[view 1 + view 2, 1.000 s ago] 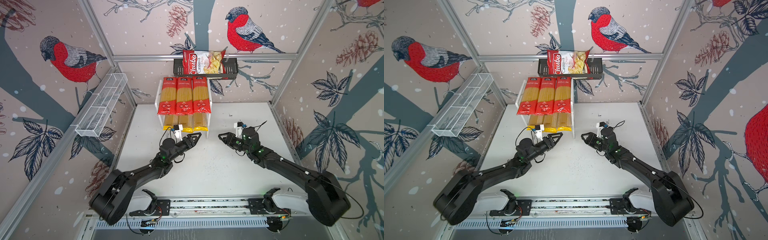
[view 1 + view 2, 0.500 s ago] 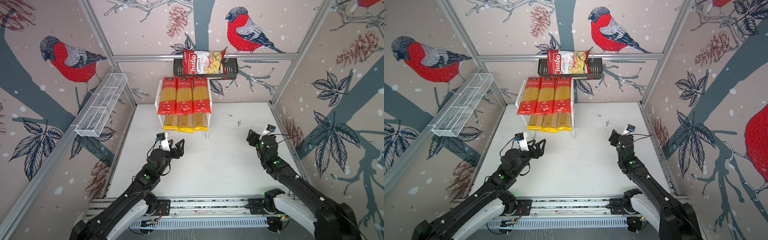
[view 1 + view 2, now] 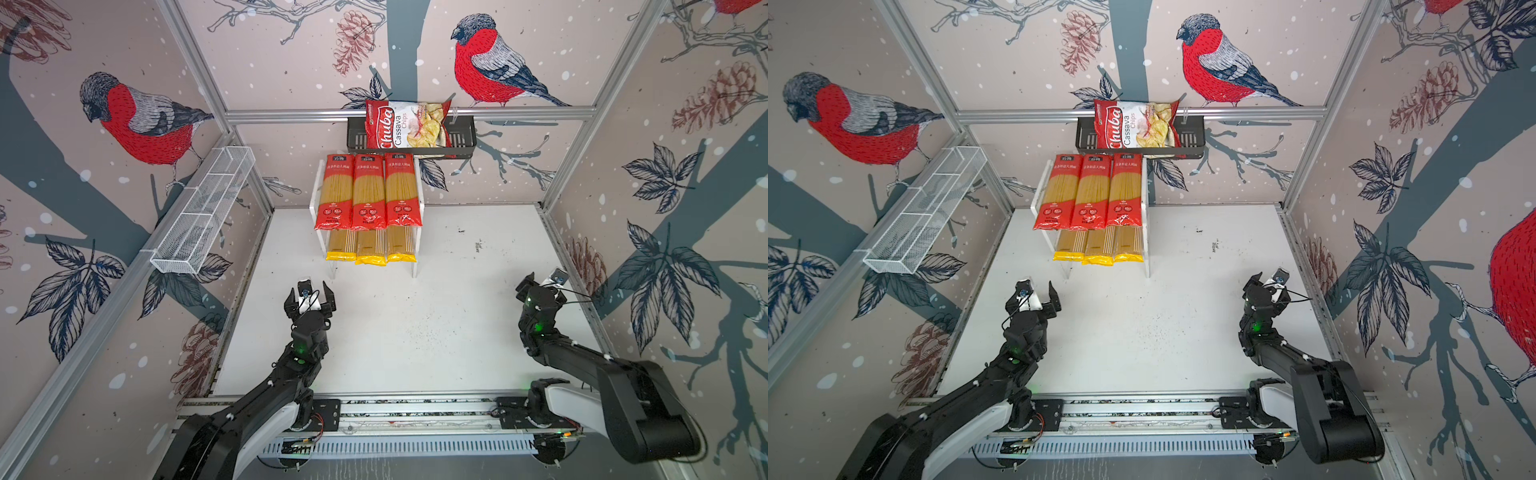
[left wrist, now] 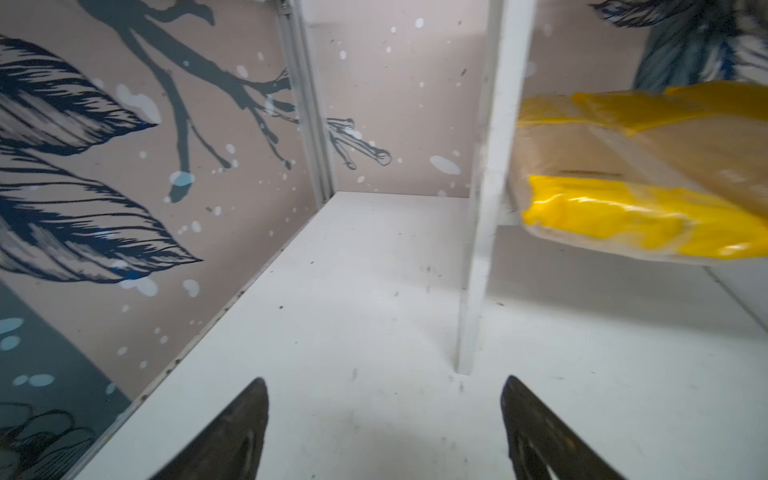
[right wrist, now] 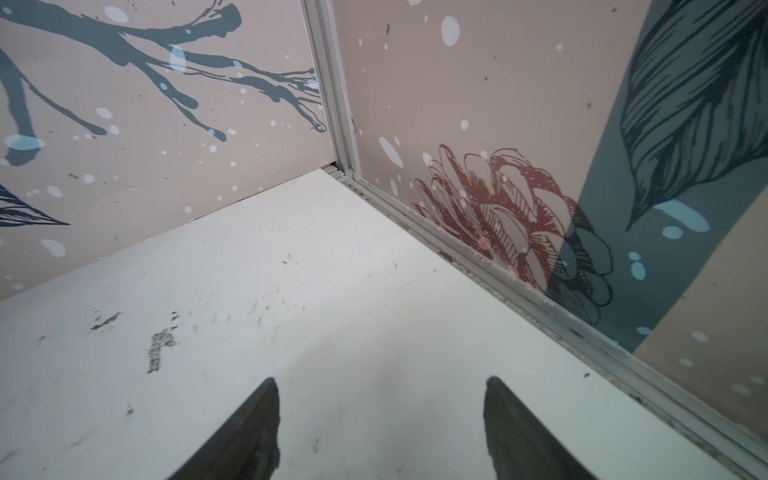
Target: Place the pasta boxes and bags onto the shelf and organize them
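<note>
Arms: both sitting further back from the shelf (image 3: 415, 254) than a second ago, drawn toward the near rail.
Left claw (image 3: 309, 291): hovering over the surface (image 3: 415, 328) just in front of the shelf's front left leg; jaws standing apart in the left wrist view, gripping nothing.
Right claw (image 3: 540, 286): hovering near the right wall, well apart from the shelf; jaws standing apart, gripping nothing.
Red-ended packets (image 3: 368, 191): three lying side by side on the top board.
Yellow packets (image 3: 370, 249): three lying side by side on the lower tier, yellow ends poking out in front.
Chips bag (image 3: 405, 124): sitting in the black basket (image 3: 465, 133) on the back wall, above the shelf.
</note>
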Robot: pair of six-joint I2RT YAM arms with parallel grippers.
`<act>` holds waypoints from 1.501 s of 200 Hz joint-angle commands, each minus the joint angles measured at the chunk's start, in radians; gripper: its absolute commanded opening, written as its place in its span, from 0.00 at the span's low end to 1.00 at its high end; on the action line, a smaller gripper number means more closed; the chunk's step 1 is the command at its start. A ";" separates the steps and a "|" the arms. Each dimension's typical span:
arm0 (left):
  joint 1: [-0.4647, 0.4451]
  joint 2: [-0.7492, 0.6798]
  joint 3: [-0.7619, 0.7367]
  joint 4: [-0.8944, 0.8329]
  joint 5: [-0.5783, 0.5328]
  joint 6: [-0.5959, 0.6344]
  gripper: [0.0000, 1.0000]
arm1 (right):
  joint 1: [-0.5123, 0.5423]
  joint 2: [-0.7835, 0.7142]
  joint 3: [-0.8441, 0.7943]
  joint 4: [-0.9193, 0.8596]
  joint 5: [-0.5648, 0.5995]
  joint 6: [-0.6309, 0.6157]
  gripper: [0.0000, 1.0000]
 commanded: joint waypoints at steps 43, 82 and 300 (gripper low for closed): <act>0.161 0.351 -0.018 0.538 0.208 -0.004 0.92 | -0.006 0.219 -0.020 0.451 -0.029 -0.142 0.78; 0.272 0.548 0.020 0.666 0.341 -0.006 0.93 | -0.049 0.218 0.027 0.328 -0.128 -0.111 0.83; 0.277 0.648 0.150 0.530 0.279 -0.020 0.99 | -0.096 0.284 0.030 0.370 -0.265 -0.111 1.00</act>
